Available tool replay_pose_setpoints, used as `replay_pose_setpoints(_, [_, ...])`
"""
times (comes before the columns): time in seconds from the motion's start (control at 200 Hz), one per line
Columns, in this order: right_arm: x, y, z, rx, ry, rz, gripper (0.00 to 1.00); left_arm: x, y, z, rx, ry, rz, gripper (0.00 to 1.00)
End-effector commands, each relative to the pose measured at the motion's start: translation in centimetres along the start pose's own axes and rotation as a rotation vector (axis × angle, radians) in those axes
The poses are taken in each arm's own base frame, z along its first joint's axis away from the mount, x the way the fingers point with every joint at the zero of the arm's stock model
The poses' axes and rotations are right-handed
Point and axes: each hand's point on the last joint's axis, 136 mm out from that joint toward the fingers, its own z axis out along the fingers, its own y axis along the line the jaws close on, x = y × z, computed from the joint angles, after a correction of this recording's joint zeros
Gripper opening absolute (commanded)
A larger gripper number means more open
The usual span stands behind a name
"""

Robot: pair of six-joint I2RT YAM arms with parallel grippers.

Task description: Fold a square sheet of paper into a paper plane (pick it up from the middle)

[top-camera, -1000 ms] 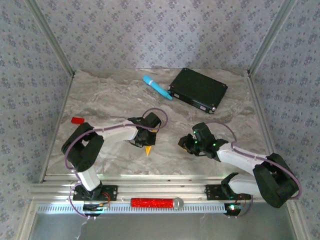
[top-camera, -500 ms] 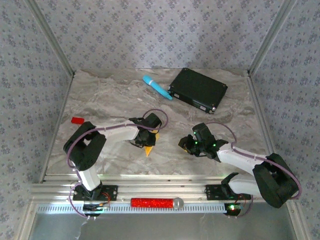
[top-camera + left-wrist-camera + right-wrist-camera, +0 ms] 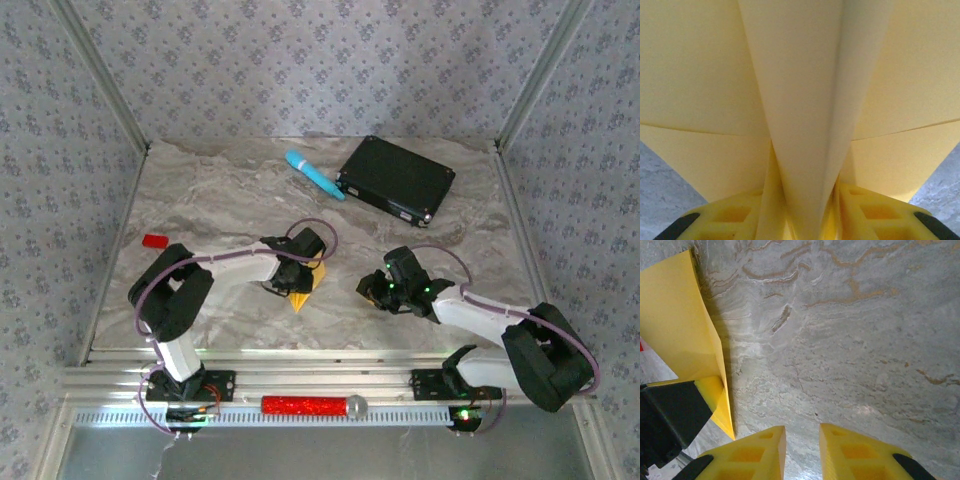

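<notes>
Paper plane loose in left hand, right hand apart, marble table, patterned walls

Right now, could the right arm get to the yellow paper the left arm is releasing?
Probably yes. The paper sits loose in the left claw, and only bare table lies between it and the open right claw, which is close beside it.

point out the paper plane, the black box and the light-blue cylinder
paper plane (image 3: 302, 294): top view, near tip
black box (image 3: 397, 178): top view, lid centre
light-blue cylinder (image 3: 314, 175): top view, mid-body
</notes>
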Motion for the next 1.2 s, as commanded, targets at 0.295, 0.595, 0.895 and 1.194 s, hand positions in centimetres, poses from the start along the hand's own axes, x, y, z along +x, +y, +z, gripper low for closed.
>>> replay_pose_setpoints(0.295, [-0.2, -0.3, -0.4, 0.003, -0.012, -0.020, 0.27, 1.3, 1.6, -0.1, -0.099, 0.001, -0.057, 0.41])
replay_pose_setpoints(0.595, [-1.7, -1.2, -3.0, 0.030, -0.080, -0.043, 0.40, -0.4, 0.1, -3.5, -0.040, -0.089, -0.098, 0.47])
replay_pose_setpoints(0.895, [-5.7, -3.9, -8.7, 0.178, -0.280, -0.071, 0.60, -0.5, 1.1, -6.3, -0.014, -0.184, -0.116, 0.48])
replay_pose_setpoints(1.194, [-12.2, -6.5, -16.8, 0.473, -0.638, -0.189, 0.73, -1.5, 4.8, -11.3, -0.020, -0.384, -0.134, 0.53])
